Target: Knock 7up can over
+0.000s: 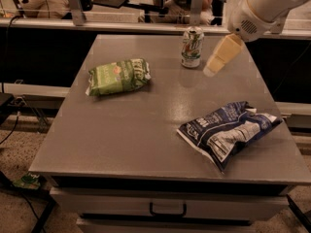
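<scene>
The 7up can (192,47) stands upright near the far edge of the grey table (146,130), right of centre. It has a white and green label and a silver top. My gripper (221,57) hangs from the white arm (265,6) at the upper right. Its cream-coloured tip points down and left, and sits just to the right of the can, a short gap away.
A green snack bag (118,75) lies on the left half of the table. A blue and white snack bag (228,130) lies at the front right. A drawer with a handle (167,210) is below the table front. Chairs and railings stand behind the table.
</scene>
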Robot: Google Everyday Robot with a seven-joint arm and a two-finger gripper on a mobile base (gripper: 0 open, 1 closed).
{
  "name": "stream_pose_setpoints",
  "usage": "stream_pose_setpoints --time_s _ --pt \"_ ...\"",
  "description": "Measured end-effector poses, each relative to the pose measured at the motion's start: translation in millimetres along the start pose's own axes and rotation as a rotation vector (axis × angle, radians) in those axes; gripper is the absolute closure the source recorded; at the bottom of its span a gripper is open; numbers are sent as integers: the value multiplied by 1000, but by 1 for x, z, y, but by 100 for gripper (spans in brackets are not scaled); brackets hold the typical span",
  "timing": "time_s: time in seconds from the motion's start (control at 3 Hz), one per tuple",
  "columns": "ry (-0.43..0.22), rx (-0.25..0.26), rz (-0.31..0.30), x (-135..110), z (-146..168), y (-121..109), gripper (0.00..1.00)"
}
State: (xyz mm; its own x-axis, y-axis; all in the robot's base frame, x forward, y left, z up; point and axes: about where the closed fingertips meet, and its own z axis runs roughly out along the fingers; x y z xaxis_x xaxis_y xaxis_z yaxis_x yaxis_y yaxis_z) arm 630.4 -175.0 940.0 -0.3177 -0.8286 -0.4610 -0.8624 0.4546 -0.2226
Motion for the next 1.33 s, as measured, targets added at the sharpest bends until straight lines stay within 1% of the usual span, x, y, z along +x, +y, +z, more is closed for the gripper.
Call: stream_pose_setpoints --time_s 0.33,0.67,1.0,1.33 --pt "-72 -4 136 -18 29 -36 0" --pt "-114 -22 209 -25 47 -55 0" --pt "-143 -8 266 -37 68 -72 0" --pt "-159 20 289 -46 82 -81 0"
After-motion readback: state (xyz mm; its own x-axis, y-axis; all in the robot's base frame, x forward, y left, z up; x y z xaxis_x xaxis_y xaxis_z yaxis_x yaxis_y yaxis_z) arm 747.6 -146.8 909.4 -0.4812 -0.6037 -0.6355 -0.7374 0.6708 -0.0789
